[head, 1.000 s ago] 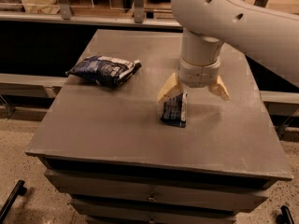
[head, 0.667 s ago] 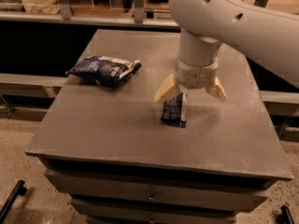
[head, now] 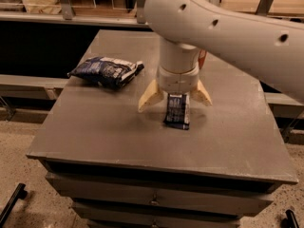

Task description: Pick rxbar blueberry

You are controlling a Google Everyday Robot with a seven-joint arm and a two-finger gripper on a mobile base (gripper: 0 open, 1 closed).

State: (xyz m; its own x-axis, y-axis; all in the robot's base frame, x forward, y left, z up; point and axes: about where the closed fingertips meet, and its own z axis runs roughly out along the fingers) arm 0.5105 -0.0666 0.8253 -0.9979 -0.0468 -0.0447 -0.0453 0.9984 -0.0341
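The rxbar blueberry [head: 176, 111], a small dark wrapper with a white panel and pale lettering, lies flat on the grey table [head: 109, 132], a little right of centre, its long side running roughly away from the camera. Directly above it hangs the robot's gripper [head: 175, 104], released and spread wide. Its two tan fingers [head: 151, 96] splay to either side of the bar, one to the left and one to the right, and neither appears to touch the wrapper. The bar's far end sits under the round white wrist, so that part is partly hidden. The thick white arm [head: 228, 27] sweeps in from the upper right of the view and bends down to the wrist. Well apart, toward the table's far left corner, rests a puffy dark-blue-and-white snack bag [head: 107, 71]. A sliver of something red [head: 203, 59] shows just behind the arm; what it is cannot be told. Drawer fronts [head: 152, 198] run beneath the table's near edge.
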